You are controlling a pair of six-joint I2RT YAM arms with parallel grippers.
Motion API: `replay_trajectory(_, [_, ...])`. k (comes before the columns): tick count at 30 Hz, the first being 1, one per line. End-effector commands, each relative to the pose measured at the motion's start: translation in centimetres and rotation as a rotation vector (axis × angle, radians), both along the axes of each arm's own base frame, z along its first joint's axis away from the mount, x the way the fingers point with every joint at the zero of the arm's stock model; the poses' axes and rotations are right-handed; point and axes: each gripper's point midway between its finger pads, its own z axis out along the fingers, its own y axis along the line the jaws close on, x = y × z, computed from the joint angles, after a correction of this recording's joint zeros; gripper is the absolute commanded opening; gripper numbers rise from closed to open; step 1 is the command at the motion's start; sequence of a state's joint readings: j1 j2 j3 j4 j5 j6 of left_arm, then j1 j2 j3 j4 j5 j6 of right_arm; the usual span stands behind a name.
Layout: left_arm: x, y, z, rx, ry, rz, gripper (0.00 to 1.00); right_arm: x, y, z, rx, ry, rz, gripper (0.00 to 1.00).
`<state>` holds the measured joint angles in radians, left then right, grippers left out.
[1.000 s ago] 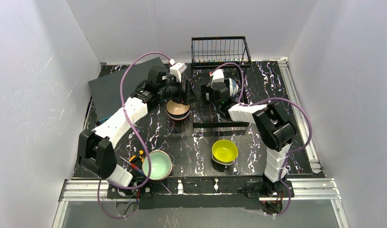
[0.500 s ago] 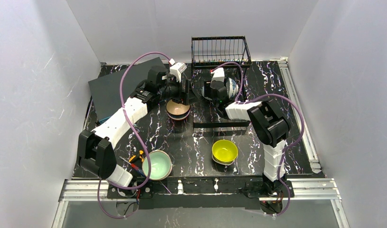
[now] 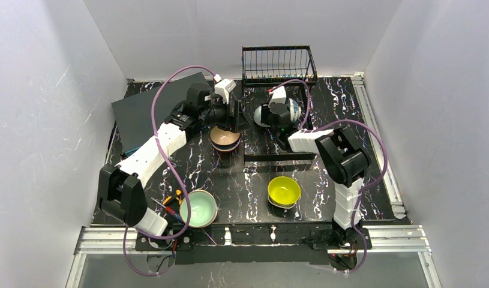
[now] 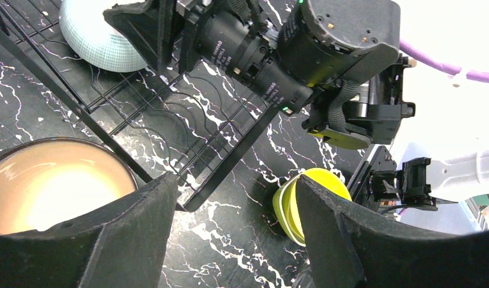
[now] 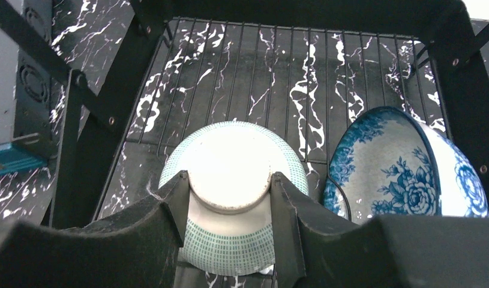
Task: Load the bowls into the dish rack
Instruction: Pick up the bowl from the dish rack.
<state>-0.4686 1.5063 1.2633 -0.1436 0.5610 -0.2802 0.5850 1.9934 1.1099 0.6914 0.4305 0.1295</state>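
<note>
My right gripper (image 5: 228, 180) is shut on the foot ring of a white bowl with green dots (image 5: 230, 150), which lies bottom-up on the dish rack's wire base (image 5: 278, 66). A blue-and-white patterned bowl (image 5: 404, 162) stands on edge beside it. From above, this gripper (image 3: 267, 114) and the white bowl (image 3: 258, 115) sit in front of the rack's basket (image 3: 279, 65). My left gripper (image 4: 236, 234) is open and holds nothing, with a pinkish beige bowl (image 4: 44, 180) just off its left finger. The yellow bowl (image 3: 284, 191) and the mint-green bowl (image 3: 198, 208) rest near the front.
A dark grey flat box (image 3: 158, 111) lies at the back left. The rack's black frame bar (image 3: 278, 157) runs across the table's middle. Both wrists crowd close together over the rack base, with purple cables (image 3: 170, 90) looping above.
The right gripper's jaws have closed in from wide open onto the white bowl's foot ring, and that wrist has edged toward the bowl. The left arm has not moved.
</note>
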Motion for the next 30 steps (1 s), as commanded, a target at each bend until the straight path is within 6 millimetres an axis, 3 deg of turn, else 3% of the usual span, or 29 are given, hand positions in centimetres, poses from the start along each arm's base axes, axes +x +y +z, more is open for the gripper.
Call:
replay_trajectory(1, [-0.6,0.0,2.4,-0.025,-0.054,-0.02,0.69,-1.8,1.1,1.9,0.085,0.013,0.08,0.03])
replay_trajectory(6, [-0.6,0.0,2.3,-0.026,-0.051,-0.019,0.69,-4.1,1.4,3.2,0.12,0.05,0.151,0.01])
replay_trajectory(17, [-0.5,0.0,2.2,-0.023,-0.043,-0.01,0.68,-8.4,0.8,3.9,0.152,0.128,0.231,0.01])
replay_trajectory(24, [-0.4,0.1,2.0,-0.019,-0.039,-0.002,0.68,-9.0,0.3,4.1,0.149,0.123,0.226,0.01])
replay_trajectory(30, [-0.3,0.1,1.9,-0.017,-0.032,0.002,0.68,-8.4,0.2,4.0,0.133,0.104,0.218,0.01])
